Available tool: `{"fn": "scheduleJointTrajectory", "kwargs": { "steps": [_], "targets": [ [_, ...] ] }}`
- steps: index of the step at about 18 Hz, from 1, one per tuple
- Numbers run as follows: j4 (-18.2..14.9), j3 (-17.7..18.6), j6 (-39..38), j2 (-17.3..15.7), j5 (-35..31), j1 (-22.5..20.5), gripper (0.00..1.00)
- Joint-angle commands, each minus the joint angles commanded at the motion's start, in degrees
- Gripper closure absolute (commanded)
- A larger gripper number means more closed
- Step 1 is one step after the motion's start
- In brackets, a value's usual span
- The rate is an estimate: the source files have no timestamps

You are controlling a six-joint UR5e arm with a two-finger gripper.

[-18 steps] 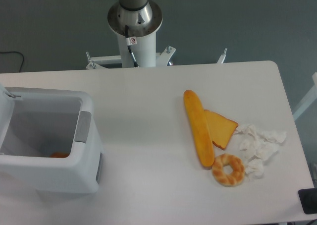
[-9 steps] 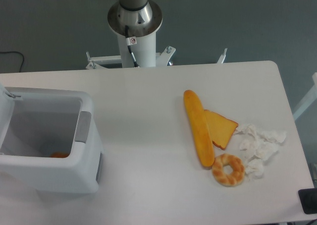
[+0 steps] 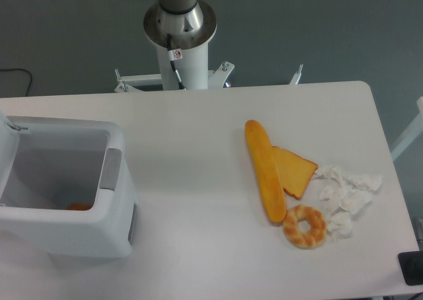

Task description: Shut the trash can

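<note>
Only the arm's base [image 3: 180,32] and a bit of its upper link show, at the top of the view behind the far edge of the surface [image 3: 192,154]; the tool is out of frame, so whether it is wide or narrow cannot be told.

At the left end of the surface stands the trash can [image 3: 73,230], a large white boxy bin with rounded corners, cut off by the left border. It is open: its mouth faces up and the inside walls are visible. The lid [image 3: 5,145] is swung up at the far left, only a sliver of it in view. A grey latch tab [image 3: 110,170] sits on the bin's right rim. Something small and orange [image 3: 79,207] lies at the bottom of the bin, mostly hidden by the near wall.

Well apart to the right lies a group of food items. A baguette [image 3: 265,170] runs roughly front to back. A wedge of orange-yellow toast [image 3: 295,172] touches its right side. A ring-shaped pastry [image 3: 305,226] sits just at the baguette's near end. Crumpled white paper [image 3: 345,198] lies just right of the toast and pastry. A dark object [image 3: 412,267] pokes in at the lower right corner.

Nothing lies between the bin and the food group.
</note>
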State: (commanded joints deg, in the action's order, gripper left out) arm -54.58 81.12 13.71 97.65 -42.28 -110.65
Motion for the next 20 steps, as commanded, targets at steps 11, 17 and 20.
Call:
{"fn": "scheduleJointTrajectory", "kwargs": {
  "steps": [11,17,20],
  "targets": [
    [0.0,1.23,0.09,-0.26,-3.42,-3.25,0.0],
    [-0.09,1.93,0.88,-0.44,-4.39,-6.41,0.0],
    [-0.09,2.29,2.28,-0.44,-4.75,-7.99,0.0]
  ]
}}
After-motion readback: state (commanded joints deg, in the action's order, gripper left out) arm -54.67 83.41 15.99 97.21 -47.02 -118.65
